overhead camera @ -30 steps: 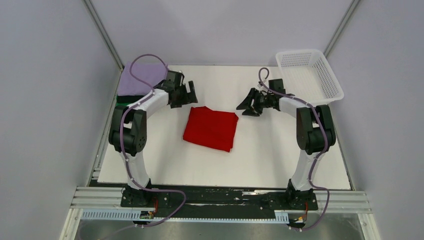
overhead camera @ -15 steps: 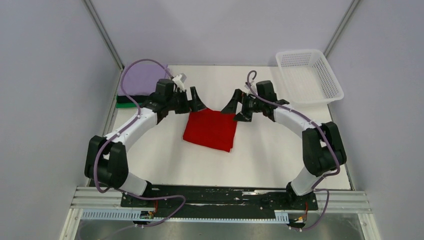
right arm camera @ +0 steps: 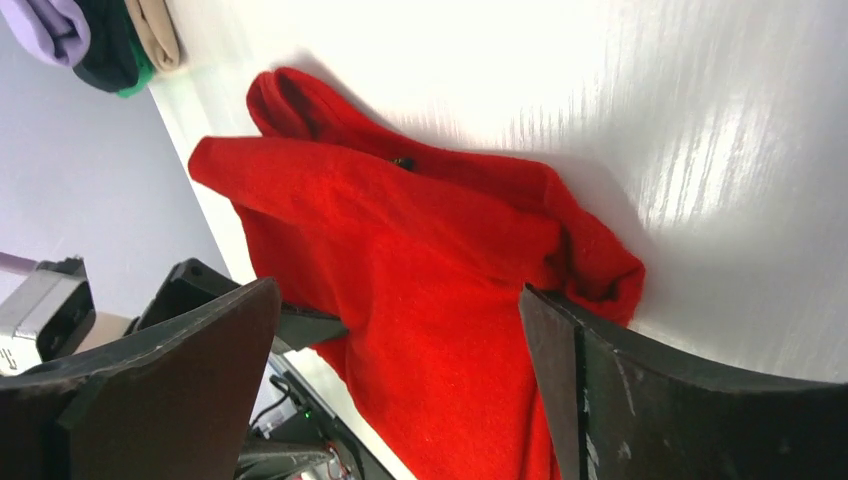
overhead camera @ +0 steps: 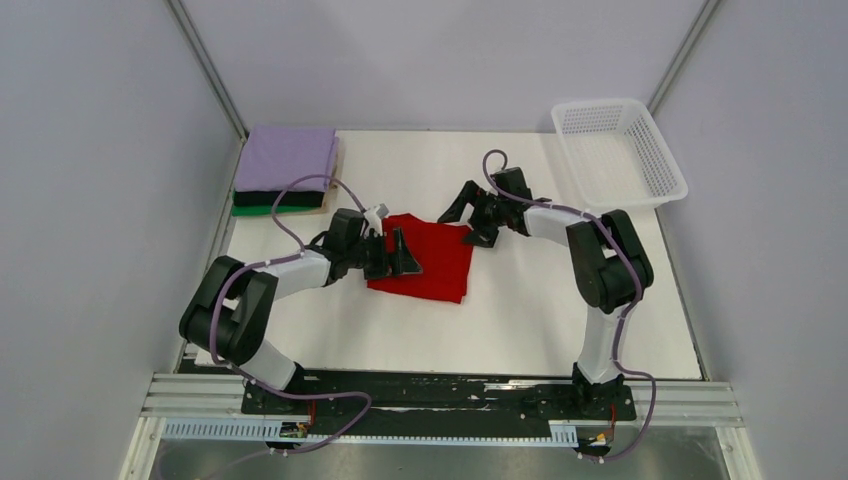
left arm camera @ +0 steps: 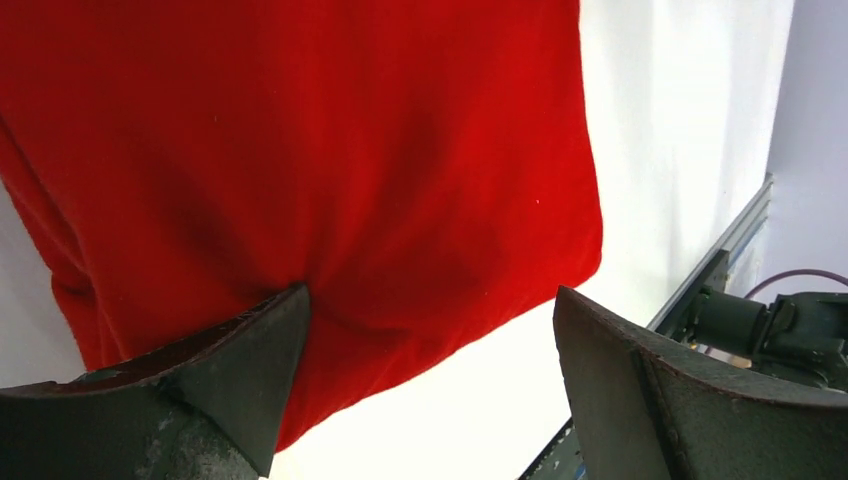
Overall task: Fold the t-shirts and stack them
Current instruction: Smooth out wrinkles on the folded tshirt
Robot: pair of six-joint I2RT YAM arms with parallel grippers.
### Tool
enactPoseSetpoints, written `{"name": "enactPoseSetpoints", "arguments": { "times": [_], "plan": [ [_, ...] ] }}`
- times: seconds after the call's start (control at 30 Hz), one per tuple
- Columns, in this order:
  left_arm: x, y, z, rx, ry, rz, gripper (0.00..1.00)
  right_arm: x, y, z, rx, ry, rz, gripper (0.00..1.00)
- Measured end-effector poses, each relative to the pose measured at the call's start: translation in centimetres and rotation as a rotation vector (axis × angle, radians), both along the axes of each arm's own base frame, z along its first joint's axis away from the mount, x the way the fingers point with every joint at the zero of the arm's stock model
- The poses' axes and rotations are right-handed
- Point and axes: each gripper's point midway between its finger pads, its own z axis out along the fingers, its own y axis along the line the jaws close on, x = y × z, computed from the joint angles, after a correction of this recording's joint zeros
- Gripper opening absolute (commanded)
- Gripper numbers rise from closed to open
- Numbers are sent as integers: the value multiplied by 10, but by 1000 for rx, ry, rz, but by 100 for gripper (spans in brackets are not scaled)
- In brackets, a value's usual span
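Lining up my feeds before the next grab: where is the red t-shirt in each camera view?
Top external: red t-shirt, table centre, between left gripper and right gripper.
Left wrist: fills the upper left.
Right wrist: centre, running to the bottom edge.
Shared landmark: the white table, in all three; folded stack only in top external and right wrist.

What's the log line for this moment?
left hand: open, at left edge of plain red cloth t-shirt | right hand: open, at its far-right corner | t-shirt: folded, ungrasped
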Motion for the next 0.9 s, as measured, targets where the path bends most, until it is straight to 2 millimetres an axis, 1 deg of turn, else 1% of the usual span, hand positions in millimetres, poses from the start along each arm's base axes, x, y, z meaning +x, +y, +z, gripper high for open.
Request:
{"name": "enactPoseSetpoints", "arguments": {
  "times": [0.13,0.23,0.3,0.37,0.43,0.5,0.53,0.6,0.67,0.73,0.77,0.8,0.87,0.9],
  "plan": [
    [0,-3,-1,-27,-15,-2,100,6,-3,1,-2,1,-32,100],
    [-7,-10,0,-24,-44,-18,100,9,-5,0,-9,-5,-47,100],
    [-20,-16,1,-15,-51,-42,100,9,-7,1,-17,-16,-58,100],
    [-42,-24,5,-2,-43,-77,100,6,-13,3,-40,-33,-74,100],
    [-62,-27,14,8,-33,-106,100,4,-23,6,-72,-56,-86,100],
    [-74,-26,26,12,-43,-116,100,1,-33,14,-100,-79,-92,100],
    [-75,-23,33,16,-54,-105,100,-1,-36,22,-103,-99,-90,100],
    [-68,-18,47,34,-86,-68,100,-3,-41,42,-94,-148,-82,100],
    [-55,-15,61,55,-129,-31,100,-10,-41,63,-68,-197,-62,100],
    [-36,-13,76,69,-173,12,100,-24,-37,85,-16,-236,-14,100],
    [-28,-11,79,75,-184,28,100,-31,-34,90,5,-240,6,100],
    [-18,-7,81,77,-189,48,100,-43,-30,95,44,-246,45,100],
    [7,2,76,86,-178,101,100,-64,-25,94,97,-220,104,100],
    [17,6,70,91,-161,120,100,-76,-22,89,121,-197,133,100]
  ]
}}
